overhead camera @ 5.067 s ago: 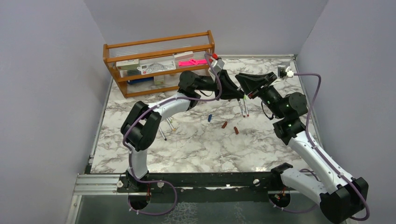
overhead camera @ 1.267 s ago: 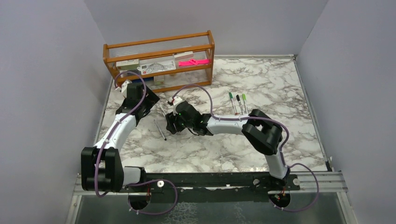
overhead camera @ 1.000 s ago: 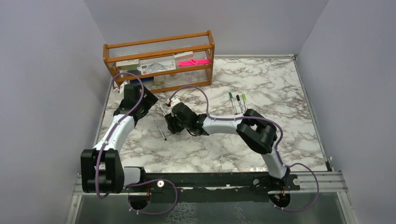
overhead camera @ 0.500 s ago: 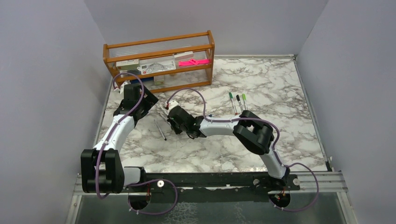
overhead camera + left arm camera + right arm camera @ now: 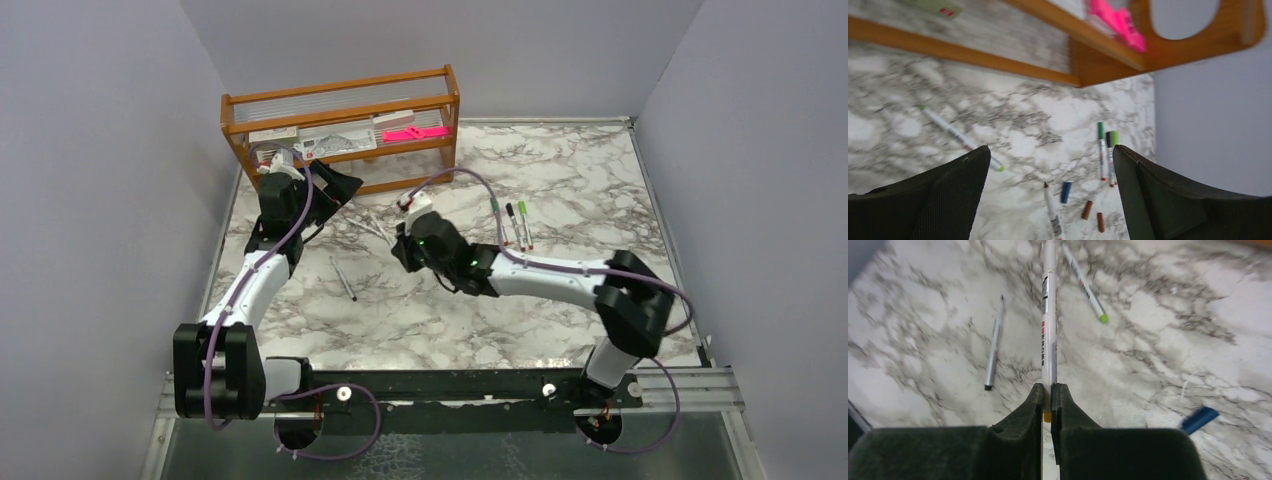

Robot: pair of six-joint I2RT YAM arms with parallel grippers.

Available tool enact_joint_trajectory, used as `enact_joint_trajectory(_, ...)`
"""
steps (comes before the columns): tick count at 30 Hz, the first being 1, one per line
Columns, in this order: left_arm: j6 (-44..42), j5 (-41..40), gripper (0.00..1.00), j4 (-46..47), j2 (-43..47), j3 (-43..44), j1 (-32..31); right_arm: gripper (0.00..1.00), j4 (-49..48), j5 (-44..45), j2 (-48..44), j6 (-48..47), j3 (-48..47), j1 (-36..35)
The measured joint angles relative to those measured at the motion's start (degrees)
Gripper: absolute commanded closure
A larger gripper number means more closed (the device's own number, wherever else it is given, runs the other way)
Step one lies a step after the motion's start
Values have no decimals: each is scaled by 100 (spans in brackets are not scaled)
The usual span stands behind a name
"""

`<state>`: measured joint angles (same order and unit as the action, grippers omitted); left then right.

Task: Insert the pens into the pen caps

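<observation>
Marble table (image 5: pixel 1168 355): slim white pen (image 5: pixel 1049 340), red lettering.

A white tabletop (image 5: pixel 560 170) veined with grey marbling is enclosed on three sides by plain, pale lavender-grey panels: a left wall (image 5: pixel 100 150), a back wall (image 5: pixel 450 40) and a right wall (image 5: pixel 760 150). A wooden rack (image 5: pixel 340 87) with open shelves is placed at the far left of the tabletop, near the back wall; a bright pink item (image 5: pixel 412 132) and flat printed boxes (image 5: pixel 300 145) are kept on it. The near edge is bordered by a black rail (image 5: pixel 450 383). The scene is lit softly and evenly.
</observation>
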<state>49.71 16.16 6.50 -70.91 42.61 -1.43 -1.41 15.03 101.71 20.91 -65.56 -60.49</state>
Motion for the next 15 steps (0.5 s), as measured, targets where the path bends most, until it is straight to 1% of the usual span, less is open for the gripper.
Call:
enact_joint_trajectory(3, 103, 407, 6, 824, 2, 2, -210, 99, -254, -181, -892, 282, 361, 337)
enact_joint_trajectory(7, 81, 551, 13, 1585, 44, 2, -883, 99, -695, -562, -1904, 774, 933, 1003)
enact_joint_trajectory(10, 72, 568, 15, 2109, 55, 26, -1410, 99, -1095, -839, -2463, 1115, 1440, 1462)
enact_joint_trajectory(12, 81, 588, 17, 2406, 50, 87, -1751, 99, -1368, -979, -2796, 1305, 1814, 1591)
enact_joint_trajectory(15, 72, 595, 23, 2857, 39, 192, -2120, 99, -1663, -1130, -3136, 1458, 2175, 1598)
